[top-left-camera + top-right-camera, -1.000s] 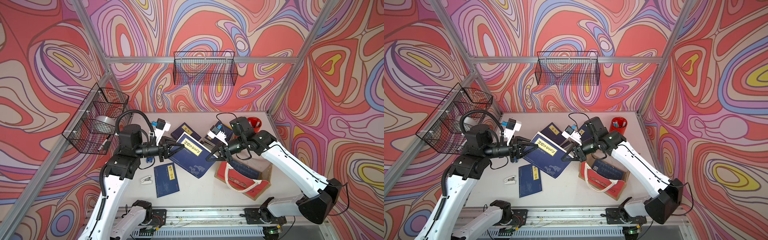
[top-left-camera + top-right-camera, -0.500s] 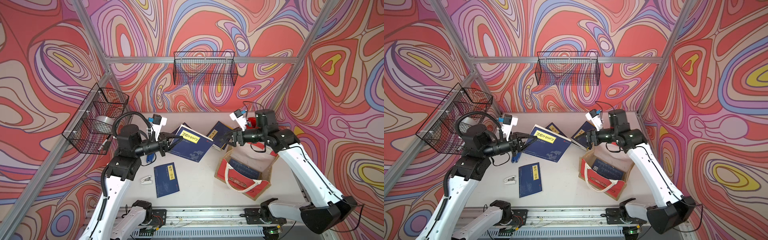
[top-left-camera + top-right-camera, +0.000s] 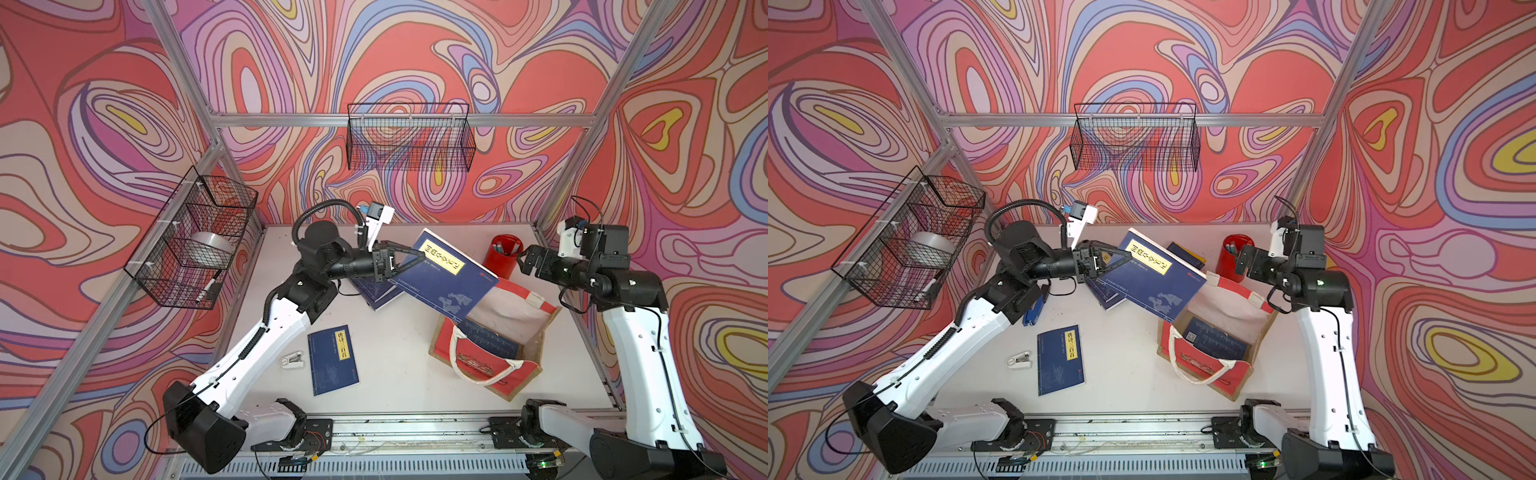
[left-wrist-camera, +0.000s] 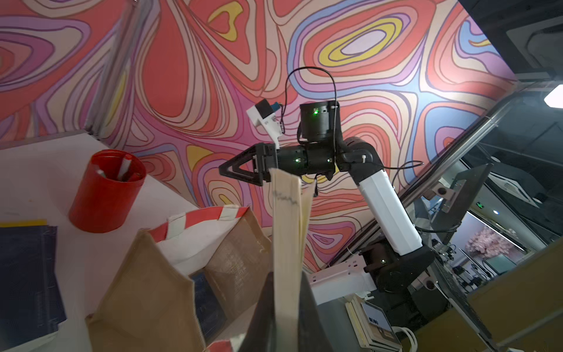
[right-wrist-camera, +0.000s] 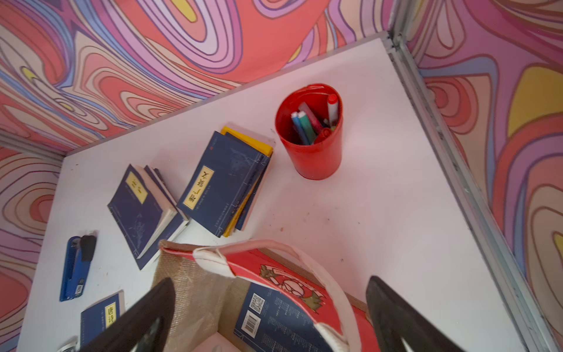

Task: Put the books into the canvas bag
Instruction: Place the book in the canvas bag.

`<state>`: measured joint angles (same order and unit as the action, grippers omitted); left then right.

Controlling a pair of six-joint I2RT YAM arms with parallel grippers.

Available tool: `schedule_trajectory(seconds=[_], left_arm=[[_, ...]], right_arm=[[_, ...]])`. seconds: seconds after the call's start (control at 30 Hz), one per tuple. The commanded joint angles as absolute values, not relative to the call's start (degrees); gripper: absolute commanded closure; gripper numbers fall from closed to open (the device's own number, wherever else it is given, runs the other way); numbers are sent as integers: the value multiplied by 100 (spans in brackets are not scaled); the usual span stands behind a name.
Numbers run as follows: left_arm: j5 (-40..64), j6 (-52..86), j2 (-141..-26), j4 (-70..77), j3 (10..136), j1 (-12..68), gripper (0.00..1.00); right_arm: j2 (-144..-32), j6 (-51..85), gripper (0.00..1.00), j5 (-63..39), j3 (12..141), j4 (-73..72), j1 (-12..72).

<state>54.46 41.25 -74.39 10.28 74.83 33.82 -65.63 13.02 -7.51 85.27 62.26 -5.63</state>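
The left gripper [image 3: 415,258], jaws clamped on a navy book [image 3: 451,286], holds it tilted, lower corner at the canvas bag [image 3: 498,379] rim. The right gripper [image 3: 523,261] hovers beside the red pen cup [image 3: 500,262], jaws apart.

The canvas bag [image 4: 146,283] has rough jute sides.
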Motion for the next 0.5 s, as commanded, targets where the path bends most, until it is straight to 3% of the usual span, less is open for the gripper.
schedule_trajectory(seconds=[0.0, 0.47], left_arm=[[4949, 3972, -7837, 799, 7966, 3874, 100], [3049, 3621, -9922, -453, 9455, 5569, 100]], right_arm=[[-6335, 1358, 2, -29, 8591, 6672, -628], [-5873, 1343, 2, 662, 8942, 7160, -642]])
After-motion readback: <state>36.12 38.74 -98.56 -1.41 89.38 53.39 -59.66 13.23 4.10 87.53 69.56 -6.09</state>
